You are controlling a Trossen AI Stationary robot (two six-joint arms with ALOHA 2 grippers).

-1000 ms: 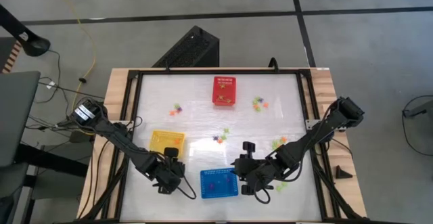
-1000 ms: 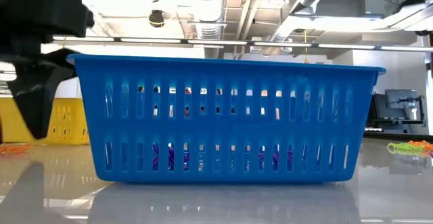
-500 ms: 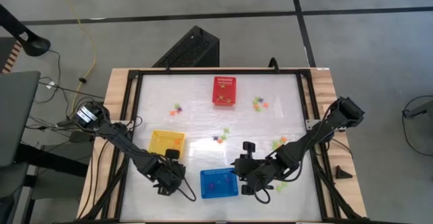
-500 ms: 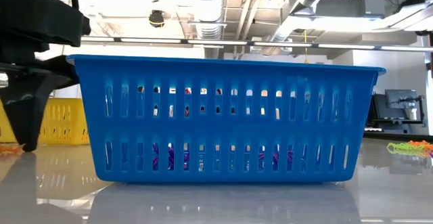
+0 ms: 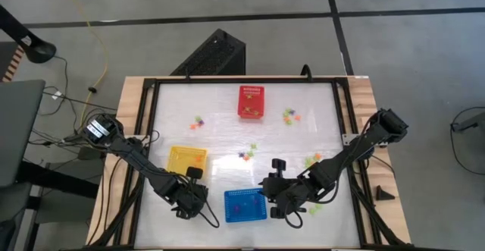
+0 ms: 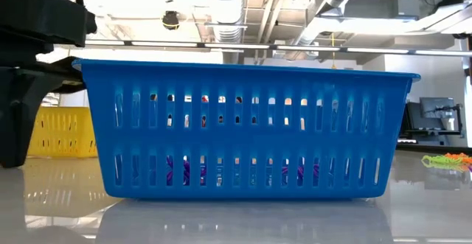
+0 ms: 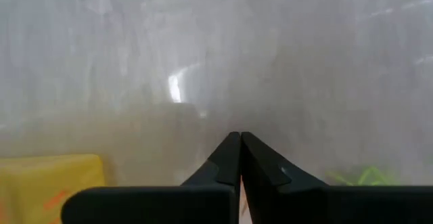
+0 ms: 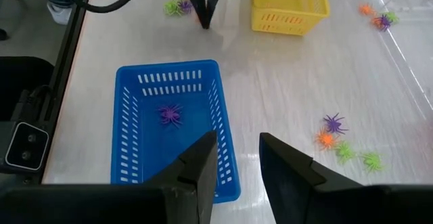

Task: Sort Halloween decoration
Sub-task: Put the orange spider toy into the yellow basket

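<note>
The Halloween decoration is tiny spider-like trinkets scattered on the white table. Two purple trinkets lie in the blue basket (image 5: 245, 205). My left gripper (image 8: 202, 21) stands fingertips-down on the table between the yellow basket (image 5: 187, 158) and the blue basket, shut, with an orange fleck at its tips. A green and a purple trinket (image 8: 177, 6) lie beside it. My right gripper (image 8: 237, 149) hovers open beside the blue basket's right side, holding nothing. My left gripper comes down from above with its fingertips (image 7: 240, 141) shut at the table top. A small orange trinket (image 8: 200, 23) shows at the tips. The trinket is still down at the table.
The red basket (image 5: 251, 101) stands at the far middle. Loose trinkets lie in clusters: purple, orange and green ones (image 8: 331, 132) behind the blue basket, more at the far left (image 5: 198, 120), far right (image 5: 289, 115) and right (image 5: 311, 160). Black rails (image 5: 148, 130) frame the table.
My left gripper has sunk to the table top and shut its fingers. The orange trinket that lay at the low view's left edge is now hidden behind that gripper. My right gripper and the baskets have kept still.
</note>
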